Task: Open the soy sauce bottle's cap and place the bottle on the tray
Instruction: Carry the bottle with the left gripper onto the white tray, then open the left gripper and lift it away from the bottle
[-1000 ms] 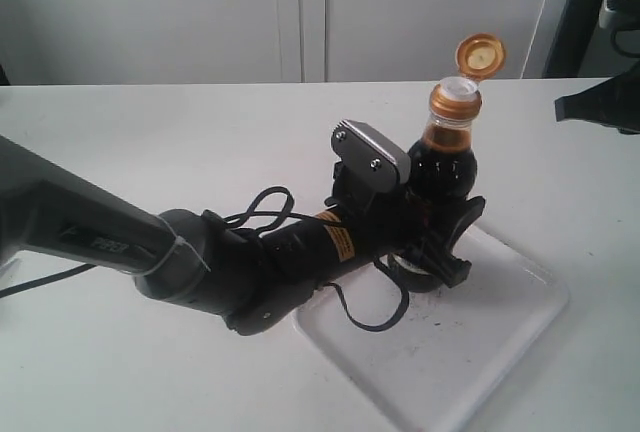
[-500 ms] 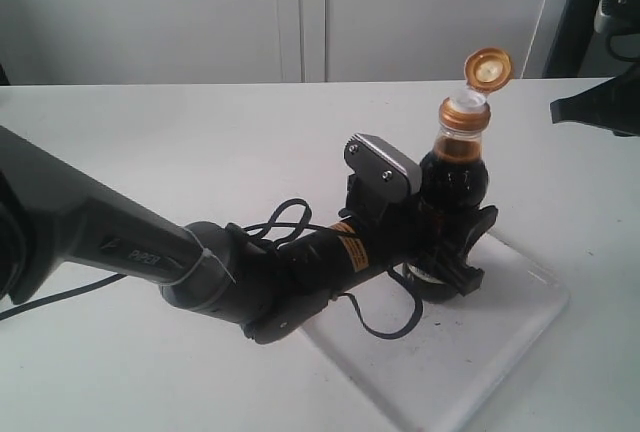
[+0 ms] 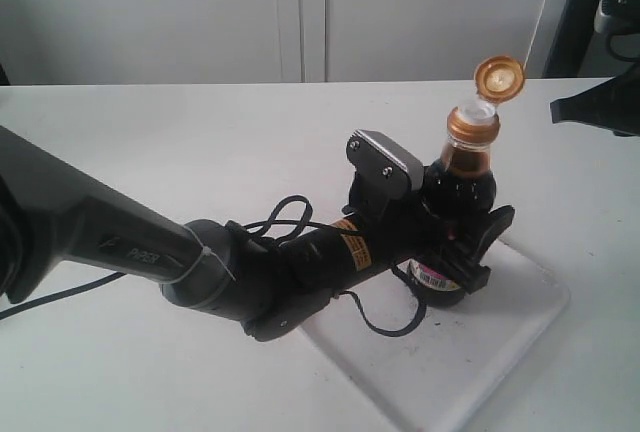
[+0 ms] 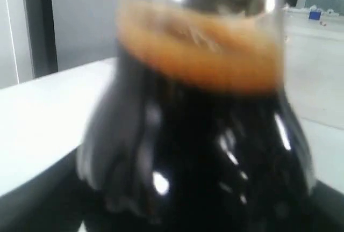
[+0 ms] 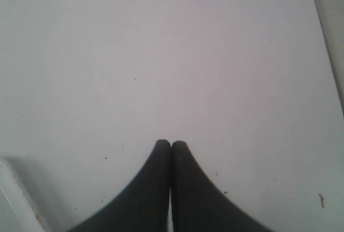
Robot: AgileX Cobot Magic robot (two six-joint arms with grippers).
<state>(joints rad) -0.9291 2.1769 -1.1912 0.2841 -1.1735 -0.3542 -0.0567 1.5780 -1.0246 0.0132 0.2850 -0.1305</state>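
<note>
The soy sauce bottle (image 3: 462, 182) stands roughly upright over the white tray (image 3: 480, 352), its dark body between the fingers of my left gripper (image 3: 465, 252), which is opening around it. Whether its base touches the tray I cannot tell. The copper-gold cap (image 3: 498, 79) is flipped open above the white spout. In the left wrist view the bottle (image 4: 199, 151) fills the frame, blurred, with a foam line at the neck. My right gripper (image 5: 171, 144) is shut and empty above the bare tabletop; in the exterior view it (image 3: 560, 112) sits at the far right edge.
The white table (image 3: 150, 152) spreads around the tray. My left arm (image 3: 200, 262) lies across the front left with a looping black cable (image 3: 275, 214). A tray corner (image 5: 16, 200) shows in the right wrist view. Grey cabinet doors stand behind.
My left gripper has carried the bottle to the right and slightly lower, further over the tray, with the cap open throughout. The right gripper has barely moved.
</note>
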